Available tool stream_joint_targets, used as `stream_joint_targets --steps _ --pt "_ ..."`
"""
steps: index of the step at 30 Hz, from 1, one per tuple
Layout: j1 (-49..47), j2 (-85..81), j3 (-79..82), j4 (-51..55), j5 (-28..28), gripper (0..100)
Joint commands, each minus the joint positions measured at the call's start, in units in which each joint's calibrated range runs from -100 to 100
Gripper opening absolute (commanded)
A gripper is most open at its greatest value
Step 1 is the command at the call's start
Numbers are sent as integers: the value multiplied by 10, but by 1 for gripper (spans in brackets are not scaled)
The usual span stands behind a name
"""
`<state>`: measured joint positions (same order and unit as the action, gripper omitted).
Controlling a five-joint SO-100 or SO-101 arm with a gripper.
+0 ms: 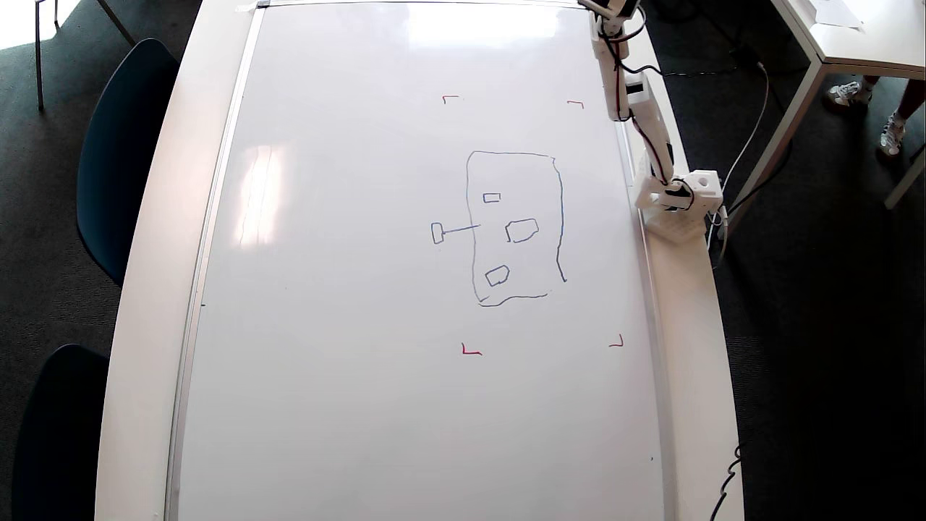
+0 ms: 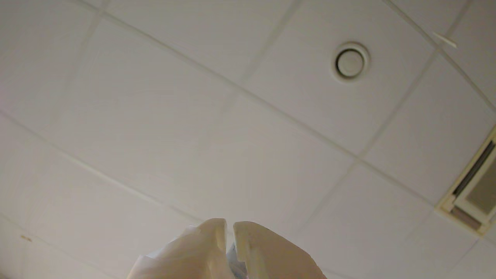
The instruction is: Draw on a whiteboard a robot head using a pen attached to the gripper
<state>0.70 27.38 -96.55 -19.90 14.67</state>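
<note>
The robot head sits right of centre on the whiteboard, inside four red corner marks, with wide bare board to its left and below. The gripper, raised at the board's top right edge in the overhead view, faces ceiling tiles in the wrist view, fingertips nearly touching; the pen is indistinct.

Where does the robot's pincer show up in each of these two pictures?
Overhead view: the pincer is at the top edge, right of centre, partly cut off, beyond the whiteboard.
Wrist view: the pincer rises from the bottom edge, centre, its tips nearly together, pointing at the ceiling.
Shared landmark: only the pincer itself; the whiteboard does not show in the wrist view.
</note>
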Motion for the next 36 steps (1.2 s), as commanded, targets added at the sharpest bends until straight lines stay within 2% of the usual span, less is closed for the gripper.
stream_joint_targets --steps 1,2,5,6,10,11,17,22,24,29,30,33,34,36 --pt "-13 -135 78 201 4 1" --pt "-13 -202 146 279 4 1" --pt "-13 -304 258 388 1 1" --pt "-13 -367 334 460 0 1" --pt "-14 -506 501 619 -1 1" --pt "-14 -573 588 686 -7 1" --pt "-7 -809 879 838 -91 1" --pt "-11 -1009 1111 873 -150 1" --pt "-13 -1069 1175 857 -152 1" --pt "-7 -1234 1397 619 -143 1" --pt "-8 -1273 1473 506 -127 1" --pt "-8 -1274 1534 334 -106 1" --pt "-8 -1272 1570 215 -100 1" --pt "-11 -1273 1611 92 -101 1"
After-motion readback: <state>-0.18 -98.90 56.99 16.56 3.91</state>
